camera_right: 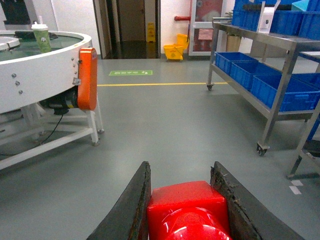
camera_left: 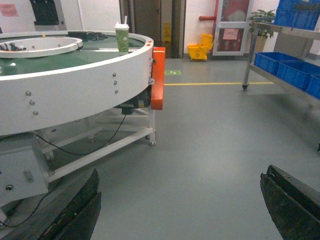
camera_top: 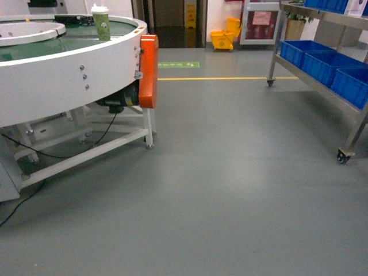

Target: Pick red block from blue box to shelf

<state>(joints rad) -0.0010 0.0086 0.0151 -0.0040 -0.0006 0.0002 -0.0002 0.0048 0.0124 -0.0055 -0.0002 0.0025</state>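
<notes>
In the right wrist view the glossy red block (camera_right: 187, 206) fills the bottom centre, its round stud facing the camera. My right gripper (camera_right: 181, 175) is shut on it, both dark fingers pressed against its sides, held above the grey floor. The steel shelf (camera_right: 280, 42) stands ahead to the right, also visible in the head view as the shelf (camera_top: 313, 80) and in the left wrist view as the shelf (camera_left: 280, 82). My left gripper (camera_left: 180, 190) is open, nothing between its fingers. The blue box is out of view. Neither gripper shows in the head view.
A round white conveyor table (camera_top: 69, 69) with an orange guard (camera_top: 149, 70) stands at left, a green cup (camera_top: 100, 23) on it. Dark blue crates (camera_top: 328, 66) sit on the shelf's lower tier. A yellow mop bucket (camera_top: 225, 35) is by the far doorway. A yellow floor line (camera_top: 224, 78) runs across.
</notes>
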